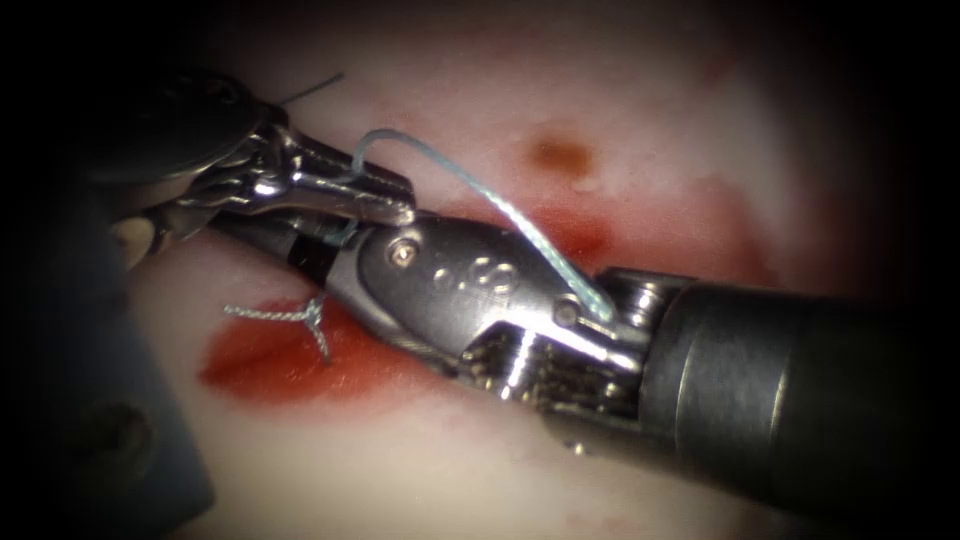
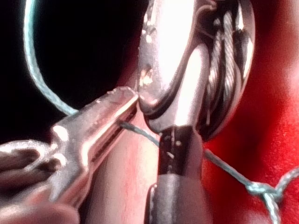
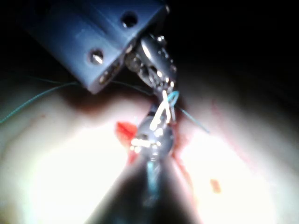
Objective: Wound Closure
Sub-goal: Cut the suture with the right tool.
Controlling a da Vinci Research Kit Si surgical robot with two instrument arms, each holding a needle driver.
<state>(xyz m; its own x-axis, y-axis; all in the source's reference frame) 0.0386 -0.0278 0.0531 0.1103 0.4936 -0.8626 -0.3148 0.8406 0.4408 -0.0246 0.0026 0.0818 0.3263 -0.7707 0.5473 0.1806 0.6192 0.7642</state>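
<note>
endoscope view: the left tool (image 1: 385, 200) entered from the upper left, jaws together on the pale blue thread (image 1: 520, 222), which arched from them down and rightward over the right tool (image 1: 330, 262) toward its wrist. the right tool's long axis ran lower right to upper left; whether its jaws were apart could not be told. a knot (image 1: 312, 318) with cut ends lay on the left part of the red cut.

left wrist view: the left tool (image 2: 126, 105) clamped thread (image 2: 42, 88); the knot (image 2: 261, 189) lay on red tissue.

right wrist view: the tools met over thread (image 3: 172, 100).

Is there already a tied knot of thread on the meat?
Yes, a knot with short cut ends lies on the red cut just below the tools.
</note>
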